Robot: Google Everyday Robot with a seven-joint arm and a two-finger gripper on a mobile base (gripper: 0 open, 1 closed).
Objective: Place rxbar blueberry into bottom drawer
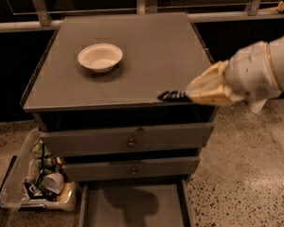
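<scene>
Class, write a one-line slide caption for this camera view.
The gripper holds the rxbar blueberry at the front-right edge of the cabinet top, with the bottom drawer open below.

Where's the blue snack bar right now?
The rxbar blueberry is pinched at the tip of the gripper, by the front right edge of the cabinet top, right of the white bowl.

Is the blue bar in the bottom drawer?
No, the gripper holds the rxbar blueberry at the front edge of the cabinet top.
</scene>
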